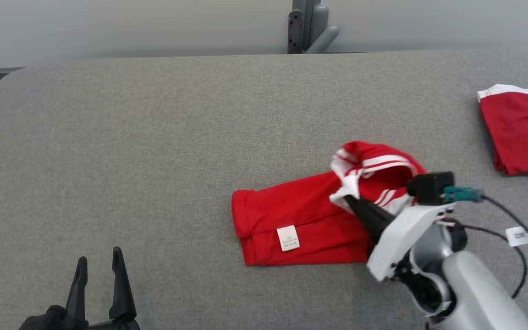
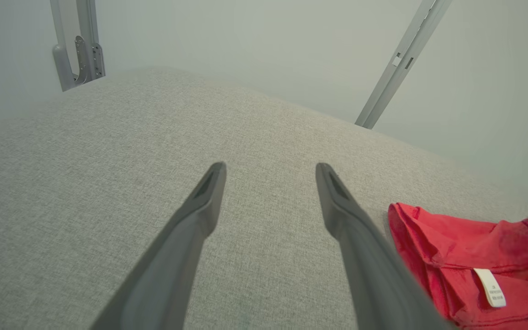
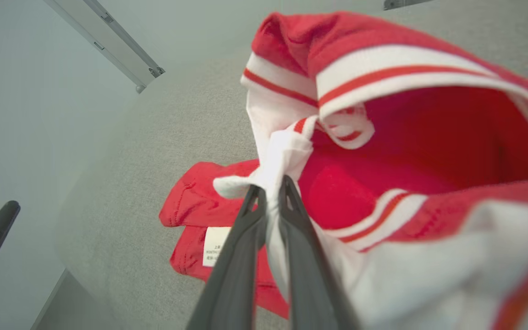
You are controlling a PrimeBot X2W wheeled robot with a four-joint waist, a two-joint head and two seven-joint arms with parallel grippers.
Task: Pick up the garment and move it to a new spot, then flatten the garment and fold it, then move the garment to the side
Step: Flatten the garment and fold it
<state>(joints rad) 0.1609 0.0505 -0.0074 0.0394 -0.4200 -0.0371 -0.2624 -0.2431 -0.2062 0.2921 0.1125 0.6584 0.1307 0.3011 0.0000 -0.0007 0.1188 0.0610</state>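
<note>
1. The grey fabric-covered surface takes up most of your head view. Its far left corner is rounded, and a pale wall stands behind it.
2. The red garment lies right of centre on that surface. Its left part rests flat and folded on the cloth. Its right part, edged with white bands and thin red stripes, is lifted into an open, hood-like loop.
3. A second red garment, with a white striped edge, lies flat at the far right of your head view, well apart from the first.
4. Your right gripper comes in from the lower right on its pale forearm. In the right wrist view you can see its two dark fingers drawn nearly together. They pinch a white piece of the garment's trim, and the cloth bunches just above the tips.
5. Your left gripper sits at the lower left of the head view with its fingers pointing up. Its jaws are spread wide with nothing between them. It is well apart from the garment.
6. A grey metal post stands behind the far edge of the surface, near the middle.
7. A dark cable runs from your right wrist and carries a small white tag.
8. A white label sits on the flat part of the garment, near its lower fold. You cannot read its print.
</note>
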